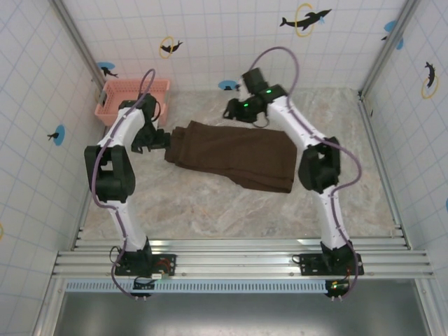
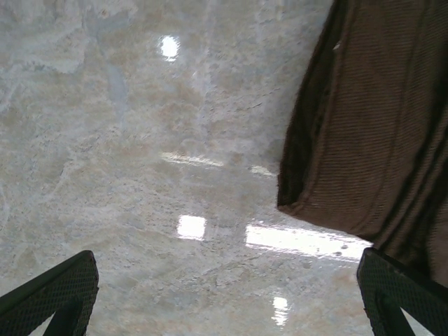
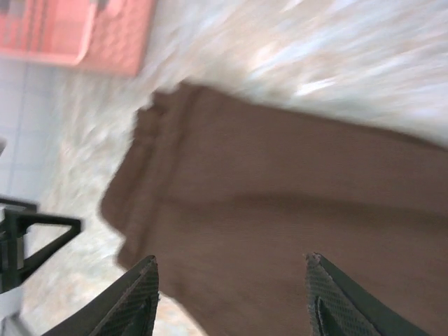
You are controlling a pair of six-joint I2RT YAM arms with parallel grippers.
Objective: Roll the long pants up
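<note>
Step in hand, by my read: approach/setup for the 1st roll, nothing rolled yet. The long pants (image 1: pixel 238 157) lie flat mid-table (image 1: pixel 210 210), folded lengthwise into 1 dark brown strip running L-to-R in the top view. The narrower end is at the L, the wider at the R. No curl or tuck at either end.

L gripper (image 1: pixel 155 140) sits at the narrow end, just beside the fabric edge. In its wrist cam the fingers (image 2: pixel 63 287) are spread wide w/ only bare marble btwn them. The pants' corner (image 2: pixel 378 126) lies off to the R of that view, near 1 finger but not inside the jaws. So: agape, empty.

R gripper (image 1: pixel 234 108) hangs over the far edge of the strip, about midway between the narrow end and the wide one. Its wrist cam is blurred, but the fingers (image 3: pixel 136 301) stand apart w/ the pants (image 3: pixel 280 182) below and no cloth pinched. Also agape, empty. Can't tell if the tips touch the fabric. Pink basket (image 1: pixel 133 98) stands at the far L corner, apart from the pants.

Next move needs, imo: both grippers on the same short end, 1 per corner. L must shift sideways so the edge comes btwn its fingers. Then pinch all layers, lift a little, turn the end over toward the wide end, and repeat w/ even tension. Risk: grabbing only the top layer gives a skewed, loose roll.
</note>
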